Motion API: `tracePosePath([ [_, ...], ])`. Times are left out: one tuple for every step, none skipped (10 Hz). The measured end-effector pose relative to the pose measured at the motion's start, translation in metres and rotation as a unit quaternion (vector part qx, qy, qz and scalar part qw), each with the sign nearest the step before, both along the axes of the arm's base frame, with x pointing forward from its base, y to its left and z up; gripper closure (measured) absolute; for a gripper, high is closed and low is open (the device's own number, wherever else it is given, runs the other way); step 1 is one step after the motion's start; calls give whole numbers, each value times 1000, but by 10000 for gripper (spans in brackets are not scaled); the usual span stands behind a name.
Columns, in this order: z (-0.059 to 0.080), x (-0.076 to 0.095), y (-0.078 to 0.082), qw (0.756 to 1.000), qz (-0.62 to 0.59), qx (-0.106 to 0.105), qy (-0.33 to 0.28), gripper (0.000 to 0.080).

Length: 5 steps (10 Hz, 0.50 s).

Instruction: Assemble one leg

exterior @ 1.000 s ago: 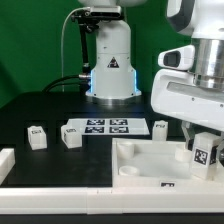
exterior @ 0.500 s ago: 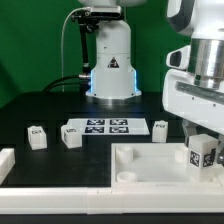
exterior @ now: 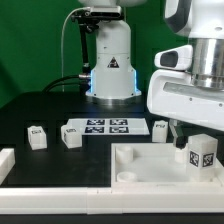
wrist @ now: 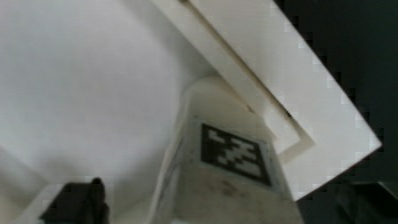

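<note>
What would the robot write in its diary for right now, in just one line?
step: fitting leg | pincer: open around leg | leg: upright, over tabletop at the exterior view's right | loose legs on table: untouched

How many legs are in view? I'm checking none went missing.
4: one leg at the fingers over the tabletop, three on the table. Others may hide behind the arm.

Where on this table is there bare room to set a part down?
Free: the dark table behind the marker board, toward the robot base. Crowded: the exterior view's right, where the open hand is around the leg on the tabletop.
</note>
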<state>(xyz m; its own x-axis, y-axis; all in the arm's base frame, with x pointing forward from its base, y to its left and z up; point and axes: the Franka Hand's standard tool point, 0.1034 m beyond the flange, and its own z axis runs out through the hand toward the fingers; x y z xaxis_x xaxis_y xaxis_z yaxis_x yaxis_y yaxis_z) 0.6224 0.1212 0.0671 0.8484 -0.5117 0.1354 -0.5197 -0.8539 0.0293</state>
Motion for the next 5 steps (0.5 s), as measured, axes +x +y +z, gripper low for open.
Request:
tracePosePath([
  [0,0,0,998,54,-5,4,151],
  [1,0,-2,991,129,-12,14,151],
  [2,-2,-6,978,204,-16,33,151],
  [4,-7,-9,970,233,-8,66,151],
  [8,-4,-13,953,293,-5,76,151],
])
